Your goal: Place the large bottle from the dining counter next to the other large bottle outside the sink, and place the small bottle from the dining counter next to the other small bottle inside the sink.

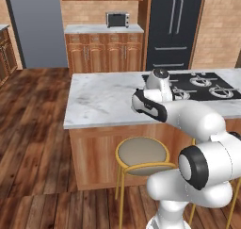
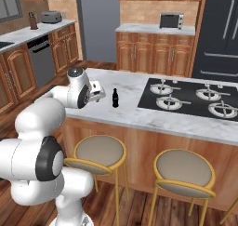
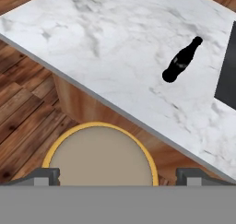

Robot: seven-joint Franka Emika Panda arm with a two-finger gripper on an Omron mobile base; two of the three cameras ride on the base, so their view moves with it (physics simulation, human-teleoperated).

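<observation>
Hand view is looking down past the gripper [image 3: 118, 174], whose two dark fingertips are standing wide apart at the bottom corners with nothing between them. Directly beneath it a round stool [image 3: 100, 158] with a tan seat and a yellow rim is sitting on the wooden floor, tucked against the light wooden side of the dining counter [image 3: 115, 43]. Beyond the counter's near edge the white-grey marble top is spreading out, and a small dark bottle [image 3: 181, 60] with a narrow neck is standing upright on it, well in from the edge and just short of the black stove plate [image 3: 228, 75], apart from it.

In the right base view the gripper [image 2: 96, 91] is hovering above the near left part of the marble top, pointing toward the bottle [image 2: 115, 98], which is standing near it but clear of the fingers. The stove plate [image 2: 190, 97] is lying to the bottle's right, and two stools [image 2: 100, 153] are standing below the counter's edge.

In the left base view the arm's white body is covering the spot where the bottle is standing. Farther back, a microwave [image 1: 117, 19] is sitting on a wooden cabinet run, with a dark fridge [image 1: 174, 28] beside it.
</observation>
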